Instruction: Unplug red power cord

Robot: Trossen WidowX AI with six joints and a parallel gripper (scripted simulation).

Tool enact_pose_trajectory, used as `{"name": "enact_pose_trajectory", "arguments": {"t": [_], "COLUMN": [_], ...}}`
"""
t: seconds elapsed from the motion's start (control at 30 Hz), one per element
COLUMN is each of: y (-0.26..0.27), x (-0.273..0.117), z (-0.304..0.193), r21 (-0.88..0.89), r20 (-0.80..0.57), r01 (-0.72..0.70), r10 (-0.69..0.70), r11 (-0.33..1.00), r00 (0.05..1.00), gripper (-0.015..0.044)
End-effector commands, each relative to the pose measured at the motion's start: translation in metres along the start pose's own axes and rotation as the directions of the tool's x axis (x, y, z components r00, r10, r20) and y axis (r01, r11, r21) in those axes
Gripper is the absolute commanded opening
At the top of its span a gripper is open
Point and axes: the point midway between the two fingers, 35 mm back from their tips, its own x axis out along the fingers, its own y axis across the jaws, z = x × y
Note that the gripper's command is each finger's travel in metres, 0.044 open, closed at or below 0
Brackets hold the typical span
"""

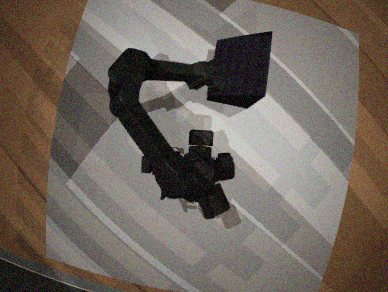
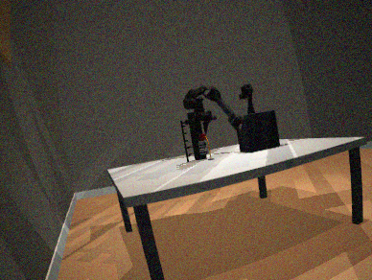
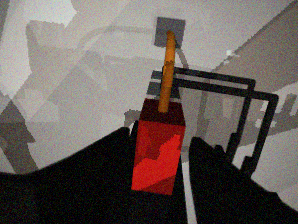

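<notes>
The red plug (image 2: 203, 137) (image 3: 157, 157) shows large in the wrist view, with an orange cord (image 3: 168, 75) running from its far end to a small grey block (image 3: 170, 30). The dark power strip (image 2: 195, 136) stands upright on the table in the exterior view, with the plug at its side. How deep the plug sits in the strip cannot be told. My gripper (image 3: 159, 139) is partly open, with a fingertip on each side of the plug. A narrow gap shows between the plug and the right finger, so it is not clamped. The arm hides the fingers and plug in the top view.
A black open frame (image 2: 184, 139) (image 3: 225, 89) stands beside the strip. A large dark box (image 1: 242, 70) (image 2: 260, 131) stands by the arm's base. The pale table (image 1: 310, 220) (image 2: 144, 184) bears streaked light and shadows.
</notes>
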Motion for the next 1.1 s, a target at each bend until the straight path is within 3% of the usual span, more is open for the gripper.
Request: {"name": "enact_pose_trajectory", "arguments": {"t": [0.0, 0.33, 0.47, 0.73, 1.07], "y": [0.0, 0.0, -0.001, -0.001, -0.002], "x": [0.0, 0.011, 0.008, 0.008, 0.008], "z": [-0.003, -0.003, -0.002, -0.002, 0.01], "r21": [-0.003, -0.003, 0.003, 0.003, 0.002], "r20": [-0.003, -0.003, 0.002, 0.002, 0.003], "r01": [0.005, 0.005, 0.003, 0.003, 0.004], "r10": [-0.005, -0.005, -0.003, -0.003, -0.004], "r11": [1.0, 1.0, 1.0, 1.0, 1.0], "r00": [1.0, 1.0, 1.0, 1.0, 1.0], "gripper": [0.016, 0.016, 0.0055, 0.0002, 0.0]}}
